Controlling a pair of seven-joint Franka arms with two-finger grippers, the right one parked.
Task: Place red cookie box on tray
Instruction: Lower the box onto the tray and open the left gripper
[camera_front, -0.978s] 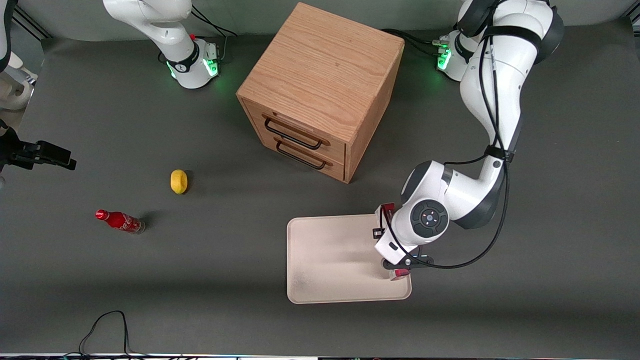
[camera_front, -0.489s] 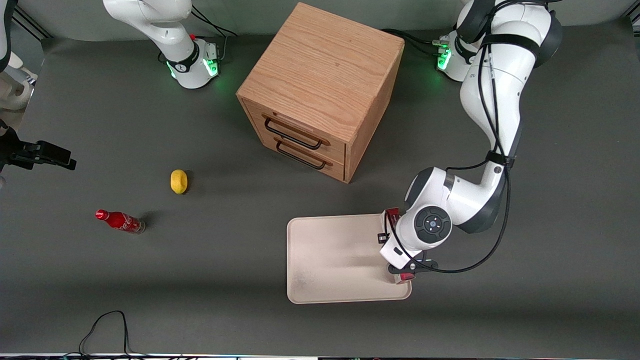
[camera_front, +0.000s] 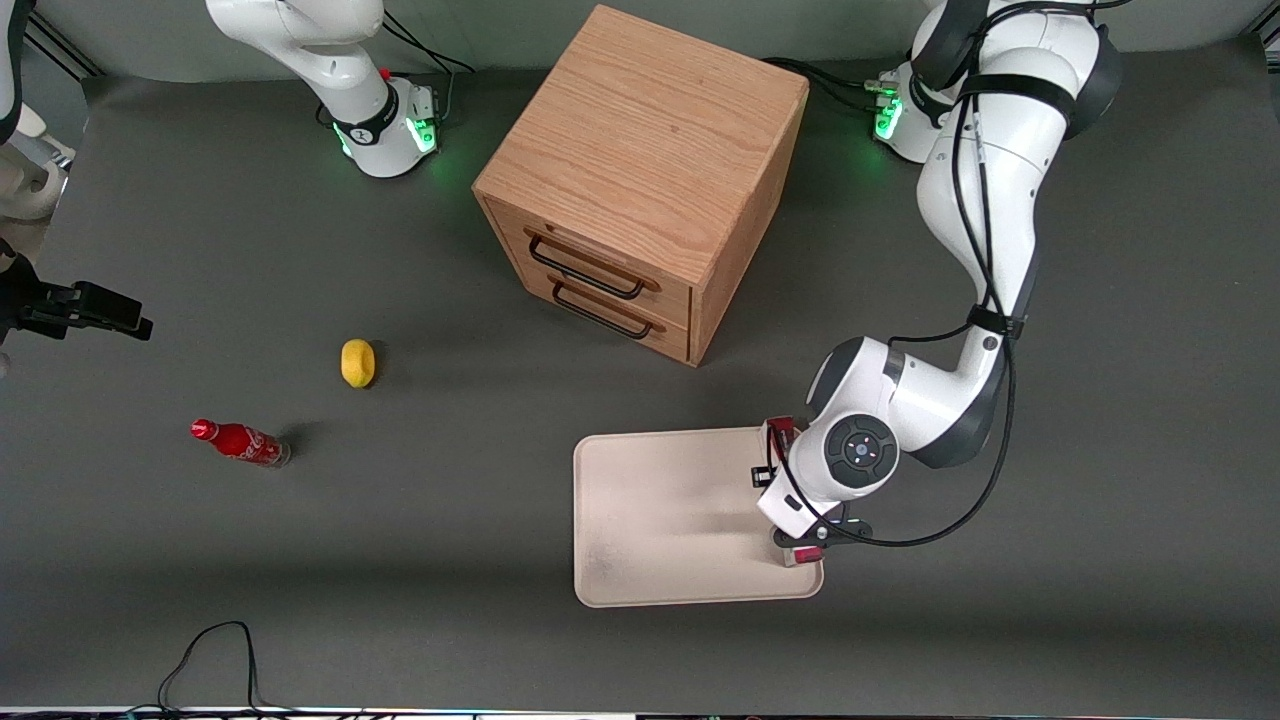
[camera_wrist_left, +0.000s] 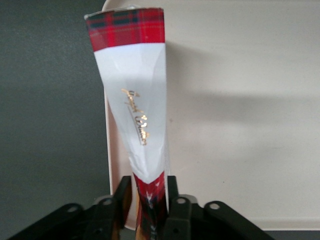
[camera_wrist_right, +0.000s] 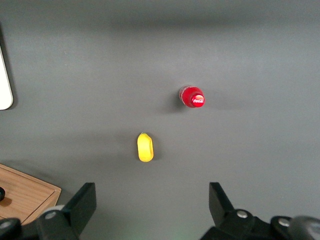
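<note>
Red cookie box (camera_wrist_left: 134, 100) is what we see pinched in the closed gripper (camera_wrist_left: 149, 200) above the tray (camera_front: 660, 520) edge.

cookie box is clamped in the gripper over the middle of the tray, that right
Not quite. The red cookie box is clamped in the gripper, but it hangs over the tray's edge toward the working arm's end of the table, not over the middle. The left wrist view shows the rim running under the box; the front view places the gripper at that edge.
</note>
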